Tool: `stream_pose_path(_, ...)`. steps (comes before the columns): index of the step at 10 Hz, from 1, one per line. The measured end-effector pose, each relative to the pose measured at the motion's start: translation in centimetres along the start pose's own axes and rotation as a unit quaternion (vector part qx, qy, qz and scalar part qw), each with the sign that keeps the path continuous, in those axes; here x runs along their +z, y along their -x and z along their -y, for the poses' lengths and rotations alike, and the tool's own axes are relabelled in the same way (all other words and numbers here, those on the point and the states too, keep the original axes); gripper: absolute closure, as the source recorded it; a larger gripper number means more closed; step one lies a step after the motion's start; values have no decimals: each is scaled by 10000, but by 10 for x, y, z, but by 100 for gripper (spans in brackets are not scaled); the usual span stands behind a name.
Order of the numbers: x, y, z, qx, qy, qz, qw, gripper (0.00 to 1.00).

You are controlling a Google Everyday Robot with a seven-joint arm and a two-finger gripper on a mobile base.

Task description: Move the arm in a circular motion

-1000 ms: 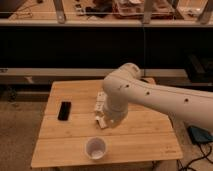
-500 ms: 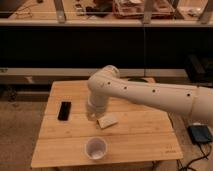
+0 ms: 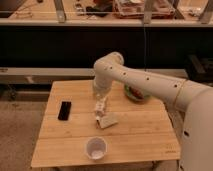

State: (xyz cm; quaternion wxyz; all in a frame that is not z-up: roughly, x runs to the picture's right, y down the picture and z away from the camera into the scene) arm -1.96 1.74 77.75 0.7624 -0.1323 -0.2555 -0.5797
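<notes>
Arm [image 3: 150,84] reaches in from the right and bends downward, gripper [image 3: 100,110] low over the table [image 3: 60,145], jaws' state untellable.

Table [image 3: 145,135]: light wooden slats, 5 things lying on it.
Black flat object [image 3: 64,110]: lies near the left edge.
White cup [image 3: 95,148]: upright, mouth open, near the front edge.
White packet [image 3: 108,121]: lies mid-table.
Bowl [image 3: 136,93]: at the back, partly hidden by the arm [image 3: 145,82].
Gripper [image 3: 100,112]: over mid-table, just beside the white packet.
</notes>
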Motion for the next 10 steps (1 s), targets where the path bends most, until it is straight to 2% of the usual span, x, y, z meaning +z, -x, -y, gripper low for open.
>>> stream_pose_path(1, -13, -16, -17, 123, 79, -182, 9997, 91)
stream_pose_path(2, -36, -28, -49, 325, 251, -390, 9984, 91)
stream_pose_path(3, -50, -27, -68, 445, 366, -469, 9972, 91)
stream_pose_path(4, -66, -19, -93, 573, 561, -492, 9956, 91)
stream_pose_path(5, -81, 5, -120, 648, 844, -367, 9936, 91)
stream_pose_path(6, -90, 29, -135, 678, 1029, -216, 9921, 91)
stream_pose_path(7, -94, 39, -139, 691, 1078, -155, 9916, 91)
stream_pose_path(8, -110, 100, -149, 842, 1212, 164, 9889, 91)
stream_pose_path(10, -120, 157, -145, 1030, 1207, 360, 9867, 91)
